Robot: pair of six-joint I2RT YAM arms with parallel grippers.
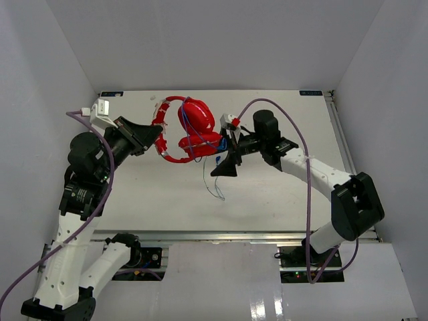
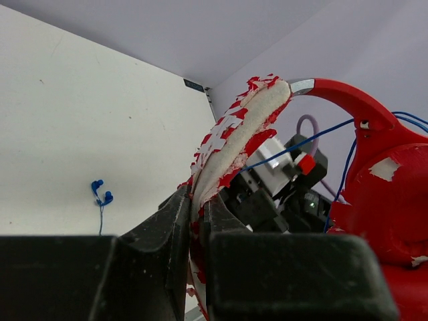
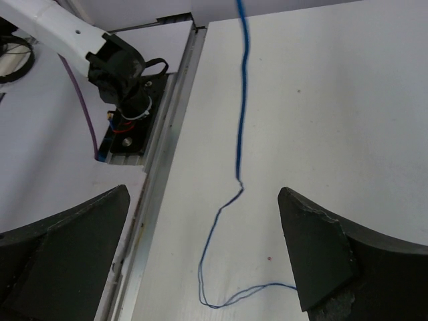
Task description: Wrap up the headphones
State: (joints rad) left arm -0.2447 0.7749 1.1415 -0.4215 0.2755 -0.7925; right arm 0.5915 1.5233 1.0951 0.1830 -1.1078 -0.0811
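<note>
The red headphones (image 1: 194, 127) hang in the air over the table's back middle. My left gripper (image 1: 156, 138) is shut on the headband, whose red padding is peeling to white (image 2: 241, 130); the jaws pinch it in the left wrist view (image 2: 198, 217), with a red earcup (image 2: 394, 200) to the right. The thin blue cord (image 1: 212, 187) hangs from the earcups to the table. My right gripper (image 1: 228, 158) is open just below and right of the earcups. In the right wrist view the cord (image 3: 241, 100) runs down between the wide-open fingers (image 3: 314, 247), touching neither. A small blue cord end (image 2: 100, 194) shows at left.
White table (image 1: 281, 194) with walls on three sides. Metal rail along the near edge (image 3: 157, 174). The left arm's base (image 3: 124, 73) shows in the right wrist view. Purple arm cables (image 1: 304, 160) loop above both arms.
</note>
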